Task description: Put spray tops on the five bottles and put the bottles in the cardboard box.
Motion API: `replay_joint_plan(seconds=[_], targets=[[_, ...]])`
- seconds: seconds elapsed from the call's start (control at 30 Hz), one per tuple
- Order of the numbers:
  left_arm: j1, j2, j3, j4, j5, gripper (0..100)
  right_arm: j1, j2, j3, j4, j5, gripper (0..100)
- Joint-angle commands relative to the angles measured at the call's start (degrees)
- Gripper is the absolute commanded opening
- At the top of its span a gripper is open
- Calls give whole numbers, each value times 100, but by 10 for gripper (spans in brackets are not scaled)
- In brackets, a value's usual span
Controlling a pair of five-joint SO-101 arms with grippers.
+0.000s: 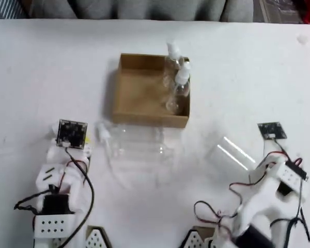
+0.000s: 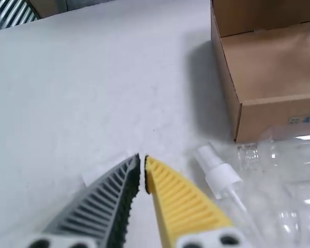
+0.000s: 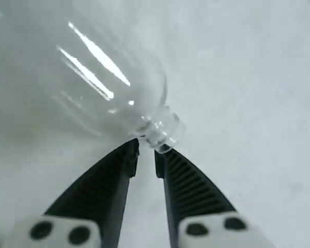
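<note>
At the neck of the clear bottle [image 3: 108,77], my right gripper [image 3: 148,152] is barely parted; left gripper [image 2: 142,165] pinched closed; cardboard box [image 2: 268,121] print unreadable.

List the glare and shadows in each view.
High view: two glare streaks on the clear bottle lying on the table; the cardboard box casts a soft shadow leftward. Left wrist view: that shadow darkens the table beside the box. Right wrist view: streaks cross the bottle's body.
</note>
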Motion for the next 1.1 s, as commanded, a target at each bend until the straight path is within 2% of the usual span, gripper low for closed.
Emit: replay_joint_plan(seconds=[0.0, 0.3, 0.5, 0.83, 1.07], targets=[[-40, -48, -18, -26, -44, 24, 40, 708, -809, -215, -431, 17], [-40, -48, -18, -26, -44, 24, -22, 2352, -2716, -198, -1336, 16], [-22, -48, -18, -26, -44, 24, -365, 3090, -3675, -189, -1934, 17], [-13, -48, -18, -26, -44, 24, -1244, 3644, -4457, -180, -3015, 18], [-13, -48, -18, -26, -44, 24, -2273, 3609, -4510, -233, -3156, 18]])
